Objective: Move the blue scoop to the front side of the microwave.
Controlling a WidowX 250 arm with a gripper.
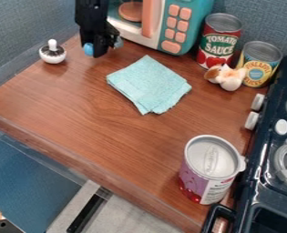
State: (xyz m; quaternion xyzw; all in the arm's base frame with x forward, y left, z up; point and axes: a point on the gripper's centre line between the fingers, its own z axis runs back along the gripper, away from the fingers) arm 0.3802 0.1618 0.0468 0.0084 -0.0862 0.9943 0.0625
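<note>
The black gripper (99, 44) hangs low at the upper left, just in front of the left part of the toy microwave (188, 28), which is teal and white with pink buttons. Beside the gripper's left edge shows a small bright blue piece, which looks like part of the blue scoop (88, 49). A duller blue-grey bit peeks out on the gripper's right. The gripper hides whatever lies between the two bits, so I cannot tell whether it holds the scoop.
A white-and-dark toy mushroom lies left of the gripper. A folded teal cloth (149, 84) lies mid-table. Tomato can (218, 41), pineapple can (258, 63) and a white-brown toy (226, 77) stand right. A purple-labelled can (210, 169) stands near the front, beside the stove (270, 177).
</note>
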